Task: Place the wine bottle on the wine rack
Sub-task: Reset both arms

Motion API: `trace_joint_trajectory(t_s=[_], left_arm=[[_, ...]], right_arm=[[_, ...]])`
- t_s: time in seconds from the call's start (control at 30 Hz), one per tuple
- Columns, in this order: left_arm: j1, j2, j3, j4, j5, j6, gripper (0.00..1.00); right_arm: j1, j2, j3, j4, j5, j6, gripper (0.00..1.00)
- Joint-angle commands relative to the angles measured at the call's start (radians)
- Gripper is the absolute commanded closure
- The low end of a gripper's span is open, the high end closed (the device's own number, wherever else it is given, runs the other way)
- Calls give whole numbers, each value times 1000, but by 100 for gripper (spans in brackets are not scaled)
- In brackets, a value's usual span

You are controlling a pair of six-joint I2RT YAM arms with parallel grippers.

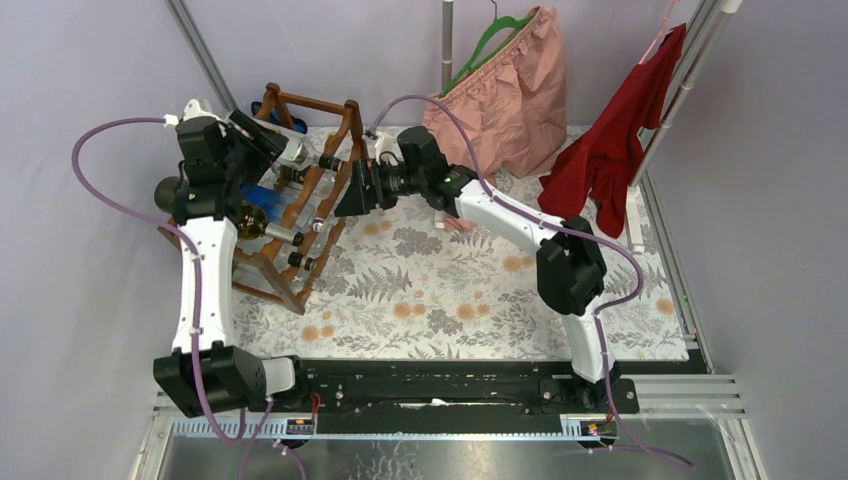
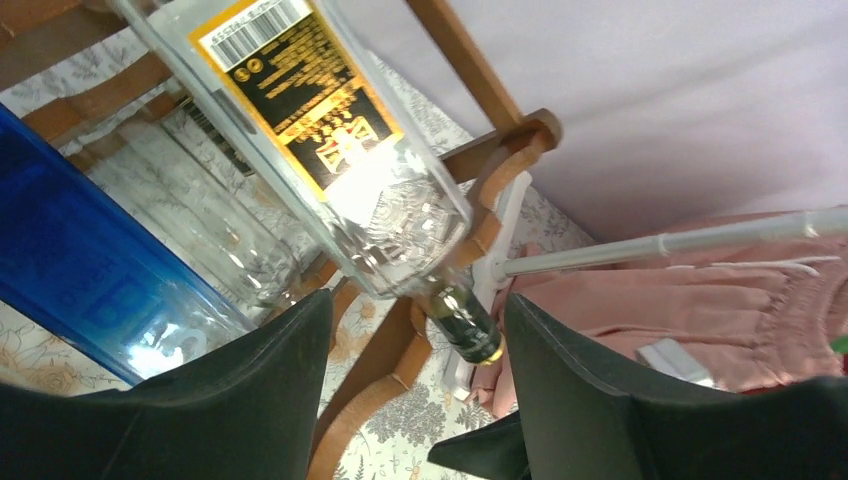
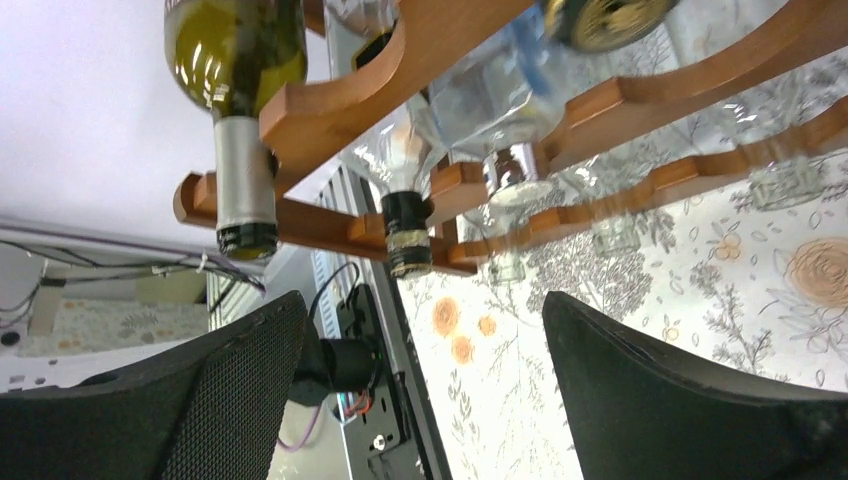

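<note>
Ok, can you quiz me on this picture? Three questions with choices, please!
1. Which side of the table holds the wine rack? A right B left C middle
2. The hanger holding the pink garment is: A green B yellow C black
3. The right pincer is: A shut on a bottle B shut on cloth C open, empty
Answers: 1 B, it stands by the left arm. 2 A, its green hook shows above the fabric. 3 C, its fingers stand apart, nothing between.
</note>
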Motion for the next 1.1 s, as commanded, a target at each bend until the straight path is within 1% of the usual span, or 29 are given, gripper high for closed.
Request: trace_joint_trajectory(t_s=[0.0,0.13,0.23,0.27,0.3,0.33,0.37,0.43,0.5,0.57,0.63,0.77,0.87,0.93,1.07], left_arm=[[9,-80,65,-16,61,61,30],[8,-144,120,-33,81,117,29],[7,-174,187,-42,93,140,20],[7,-182,205,-33,113,136,14],[7,-187,222,-19,145,124,4],[7,-190,238,-2,180,109,1],[7,-190,257,10,214,94,1],[7,-187,302,19,262,79,1],[6,-186,364,20,284,82,1],[0,-182,415,32,301,81,1],[-5,-169,449,72,343,48,1],[-16,-119,487,232,461,-81,1],[-20,-91,508,309,508,-154,1],[-24,-78,524,328,525,-177,1],[-26,-76,522,364,556,-218,1]], right_arm=[[46,-127,2,-113,-64,-160,4],[65,-202,13,-300,-111,-346,4],[67,-264,57,-506,-114,-550,4],[66,-282,90,-583,-99,-634,3],[61,-296,130,-668,-85,-721,2],[54,-315,169,-739,-55,-794,1],[39,-335,206,-792,-20,-859,0],[-13,-391,251,-853,26,-962,0],[-94,-465,253,-835,75,-991,0],[-188,-533,246,-786,115,-964,0],[-240,-595,232,-717,251,-898,0],[-255,-694,200,-601,569,-804,0],[-261,-741,188,-544,770,-795,0],[-261,-761,190,-508,851,-814,0],[-264,-787,200,-478,911,-820,0]])
